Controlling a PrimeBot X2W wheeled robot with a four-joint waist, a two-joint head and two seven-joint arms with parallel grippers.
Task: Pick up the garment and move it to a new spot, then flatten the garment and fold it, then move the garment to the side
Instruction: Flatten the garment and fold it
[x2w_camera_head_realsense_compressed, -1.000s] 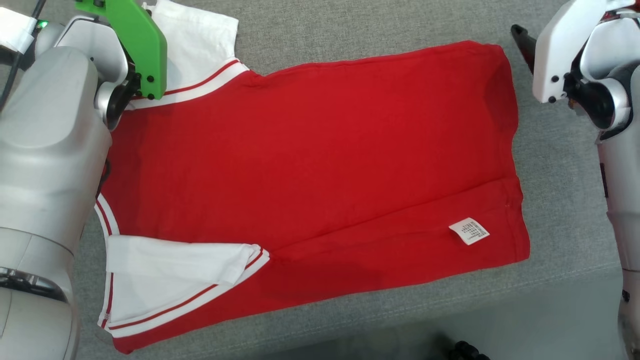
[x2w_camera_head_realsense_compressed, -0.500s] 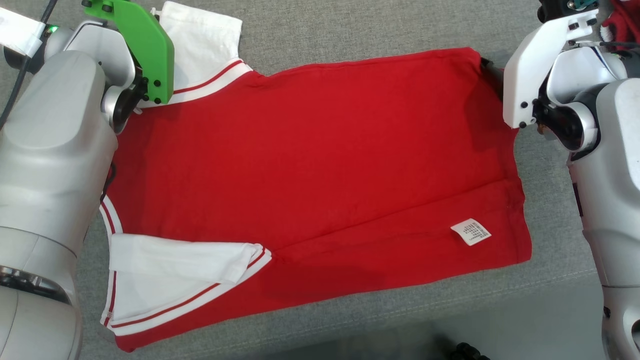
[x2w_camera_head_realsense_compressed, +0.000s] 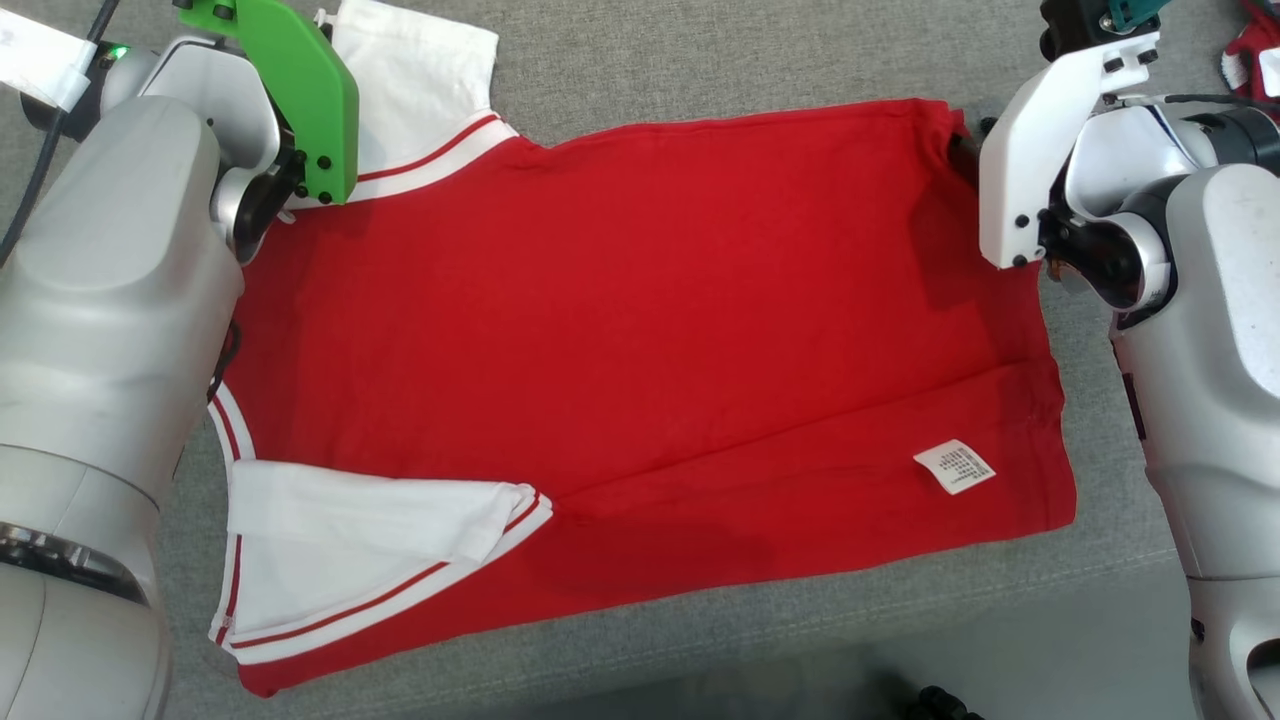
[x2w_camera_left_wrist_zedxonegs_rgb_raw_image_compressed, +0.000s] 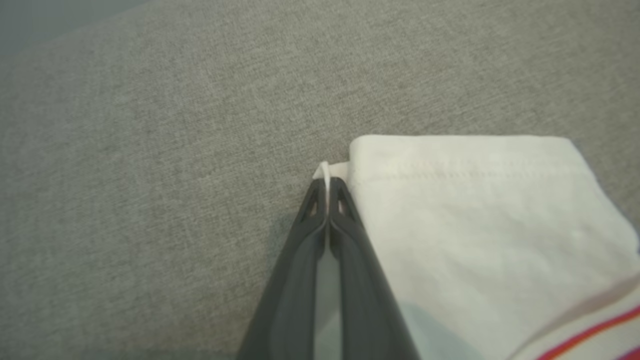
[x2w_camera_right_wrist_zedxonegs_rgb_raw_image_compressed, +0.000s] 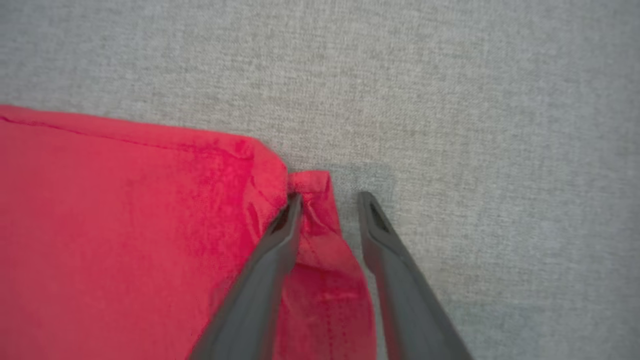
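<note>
Grey cloth (x2w_camera_head_realsense_compressed: 700, 50) | left gripper (x2w_camera_left_wrist_zedxonegs_rgb_raw_image_compressed: 327, 187) pinching garment (x2w_camera_head_realsense_compressed: 620, 300) sleeve | right gripper (x2w_camera_right_wrist_zedxonegs_rgb_raw_image_compressed: 330, 196) spread astride corner

Red garment (x2w_camera_head_realsense_compressed: 640, 300) on grey upholstery (x2w_camera_head_realsense_compressed: 720, 50)

Red garment (x2w_camera_head_realsense_compressed: 640, 300) with white, red-striped sleeves (x2w_camera_head_realsense_compressed: 370, 530), flat across the grey cloth surface (x2w_camera_head_realsense_compressed: 700, 60)

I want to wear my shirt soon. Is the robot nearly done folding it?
Not yet. The red shirt lies spread flat on the grey surface. The left gripper is shut on the far white sleeve, and the right gripper straddles a red corner, open. The big fold and moving it aside are left.
</note>
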